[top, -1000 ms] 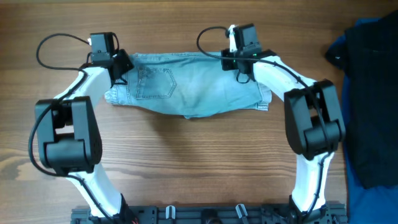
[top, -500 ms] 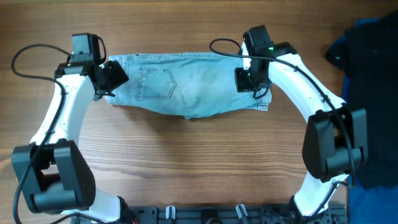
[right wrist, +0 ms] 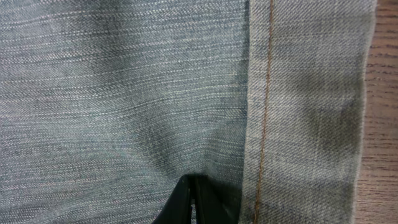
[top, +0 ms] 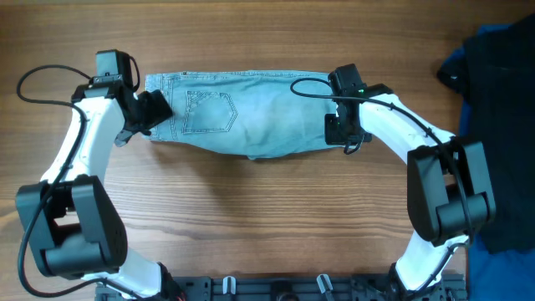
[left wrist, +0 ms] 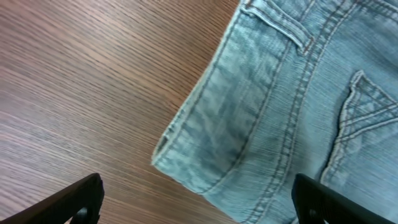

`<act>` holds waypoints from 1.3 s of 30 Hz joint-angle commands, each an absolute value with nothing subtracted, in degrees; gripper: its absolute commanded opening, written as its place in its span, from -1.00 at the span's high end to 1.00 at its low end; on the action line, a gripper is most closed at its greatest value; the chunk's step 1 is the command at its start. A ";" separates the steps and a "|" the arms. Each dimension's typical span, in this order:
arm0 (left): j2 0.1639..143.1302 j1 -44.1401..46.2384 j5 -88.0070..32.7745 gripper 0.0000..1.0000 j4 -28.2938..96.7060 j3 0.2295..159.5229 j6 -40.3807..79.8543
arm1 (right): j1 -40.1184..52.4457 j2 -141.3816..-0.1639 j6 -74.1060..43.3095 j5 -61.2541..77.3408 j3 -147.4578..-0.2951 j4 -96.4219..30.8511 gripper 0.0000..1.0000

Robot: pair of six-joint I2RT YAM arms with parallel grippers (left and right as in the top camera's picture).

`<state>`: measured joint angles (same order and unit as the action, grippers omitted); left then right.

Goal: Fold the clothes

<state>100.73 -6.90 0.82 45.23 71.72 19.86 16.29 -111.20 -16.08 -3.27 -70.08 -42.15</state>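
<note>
At the far middle of the wooden table (top: 251, 217), the pale blue jeans (top: 251, 121) lie folded into a wide flat band, with a back pocket (top: 207, 113) facing up near the left end. The left gripper (top: 155, 113) sits at the band's left edge, jaws spread wide and holding nothing. Its wrist view shows a corner of the jeans (left wrist: 171, 146) on the bare wood. The right gripper (top: 343, 130) is over the right end, beside the stitched hem (right wrist: 267, 93). Its jaws are closed tight with the tips against the denim, and I cannot tell whether any cloth is pinched. A dark garment (top: 501, 125) on a bright blue cloth (top: 481, 267) lies at the right edge, well apart.
</note>
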 commanded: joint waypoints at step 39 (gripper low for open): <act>95.74 -8.21 1.17 -0.99 44.23 77.14 24.88 | 27.81 -116.22 -9.43 32.64 -75.29 -37.41 0.83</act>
<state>95.09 -7.90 1.21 44.14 77.01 24.23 27.75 -116.36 -8.73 31.14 -75.35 -34.87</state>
